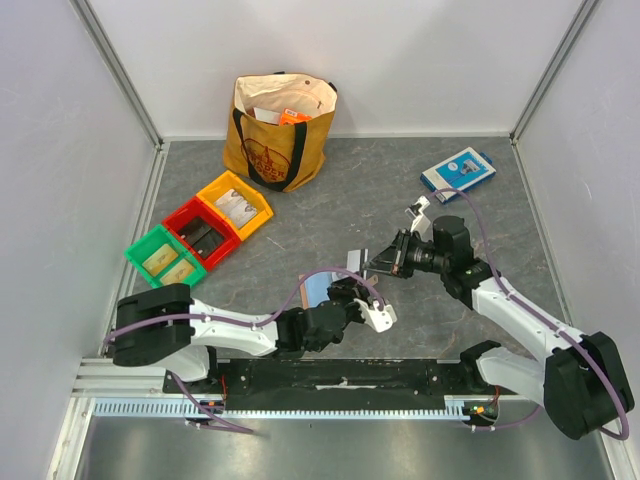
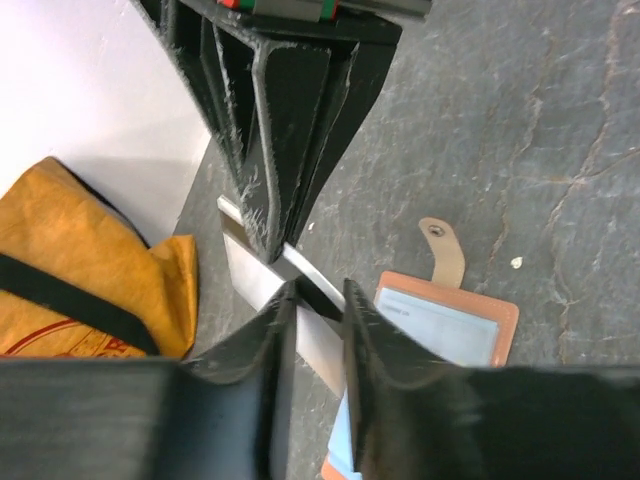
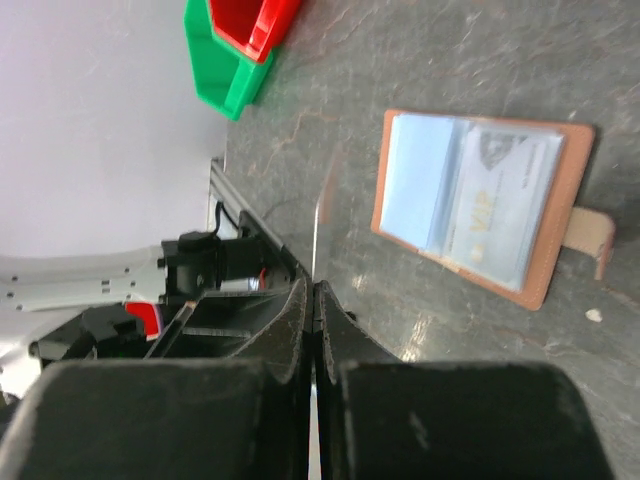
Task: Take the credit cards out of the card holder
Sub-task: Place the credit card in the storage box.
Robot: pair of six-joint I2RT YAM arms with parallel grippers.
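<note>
Card holder [image 3: 480, 200] lies open on table [image 1: 330, 200], lining up. R gripper [image 3: 315, 300] is clamped on one credit card [image 2: 255, 275]. I see L gripper [image 2: 318, 300] w/ jaws apart, straddling that card.

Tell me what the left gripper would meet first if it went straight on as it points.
The credit card, between the left gripper's fingers now; just beyond, probably the right gripper pinching it. Depth is unclear.
</note>
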